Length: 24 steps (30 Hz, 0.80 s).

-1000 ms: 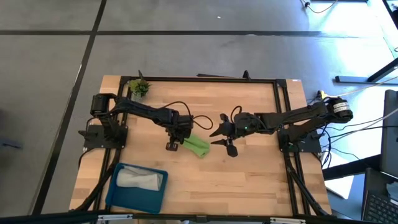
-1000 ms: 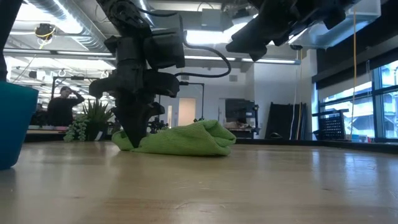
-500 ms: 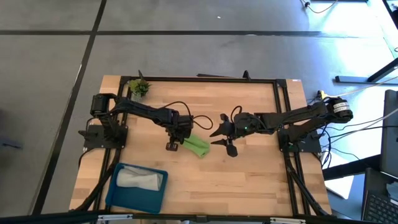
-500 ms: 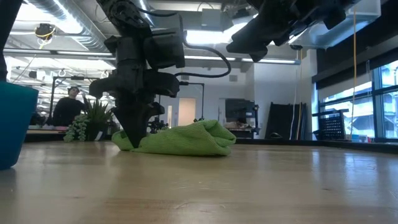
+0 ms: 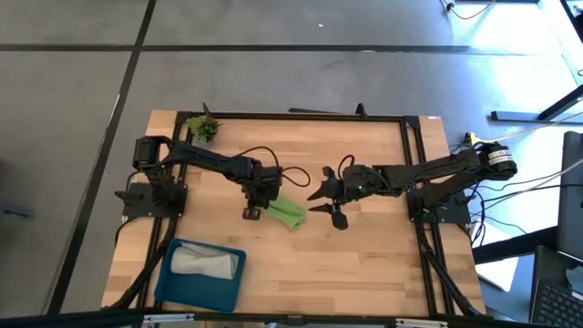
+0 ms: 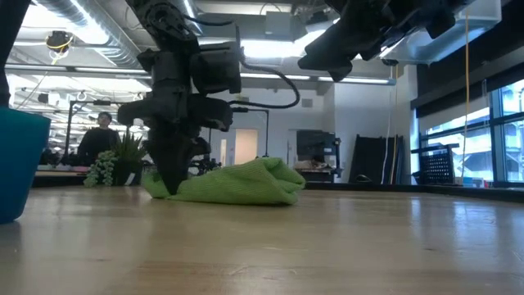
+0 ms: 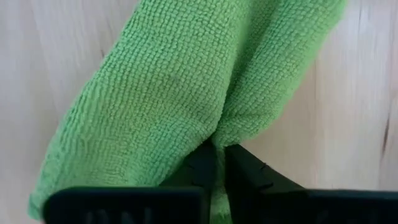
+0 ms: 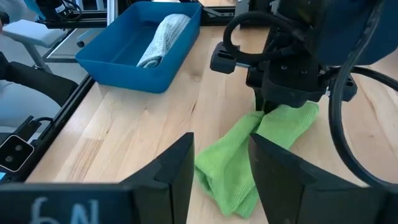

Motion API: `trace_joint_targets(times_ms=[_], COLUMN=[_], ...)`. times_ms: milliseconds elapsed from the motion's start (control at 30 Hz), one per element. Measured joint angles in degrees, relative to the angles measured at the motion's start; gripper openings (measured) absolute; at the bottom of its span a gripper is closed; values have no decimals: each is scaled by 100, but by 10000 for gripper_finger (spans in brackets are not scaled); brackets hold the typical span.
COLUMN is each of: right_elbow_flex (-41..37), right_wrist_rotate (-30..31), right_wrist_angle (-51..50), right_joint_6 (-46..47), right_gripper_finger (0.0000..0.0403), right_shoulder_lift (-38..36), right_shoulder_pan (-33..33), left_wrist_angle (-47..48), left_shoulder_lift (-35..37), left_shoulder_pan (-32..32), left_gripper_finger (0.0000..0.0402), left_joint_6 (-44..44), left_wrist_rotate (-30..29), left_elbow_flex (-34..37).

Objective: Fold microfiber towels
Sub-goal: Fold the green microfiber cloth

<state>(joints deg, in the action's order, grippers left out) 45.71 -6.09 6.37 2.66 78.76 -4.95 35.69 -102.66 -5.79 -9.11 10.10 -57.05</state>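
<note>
Green towel (image 5: 289, 212), bunched mid-frame, is pinched at one edge by the left gripper (image 5: 264, 198) (right gripper (image 5: 330, 193) hovers released beside), and that thin pinch could slip.

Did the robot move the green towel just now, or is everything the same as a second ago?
A little. The left claw, pinched shut on an edge of the bright lime green microfiber towel, has slid a bit toward the blue tray side, dragging the towel with it along the wooden table. The right claw stayed open, raised beside the towel, and the light grey towel stayed in the blue rectangular tray.
</note>
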Motion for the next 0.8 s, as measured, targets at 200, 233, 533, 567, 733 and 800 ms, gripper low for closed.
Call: trace_joint_targets(times_ms=[200,233,533,567,733,800], right_elbow_flex=[3,4,4,4,4,7], right_wrist_rotate=[0,0,0,0,0,0], right_wrist_angle=[-5,-12,-15,-14,-16,-56], right_joint_6=[3,6,2,5,6,2], right_gripper_finger=[152,152,152,152,152,152], right_shoulder_lift=[0,0,0,0,0,0], right_shoulder_pan=[0,0,0,0,0,0], left_wrist_angle=[138,143,301,345,520,519], left_shoulder_lift=[199,211,388,418,637,730], left_shoulder_pan=[-45,-51,-39,-26,54,86], left_gripper_finger=[96,111,234,247,320,349], left_joint_6=[16,16,4,3,85,95], left_wrist_rotate=[-141,-197,-467,-517,-659,-707], left_elbow_flex=[35,39,32,35,11,11])
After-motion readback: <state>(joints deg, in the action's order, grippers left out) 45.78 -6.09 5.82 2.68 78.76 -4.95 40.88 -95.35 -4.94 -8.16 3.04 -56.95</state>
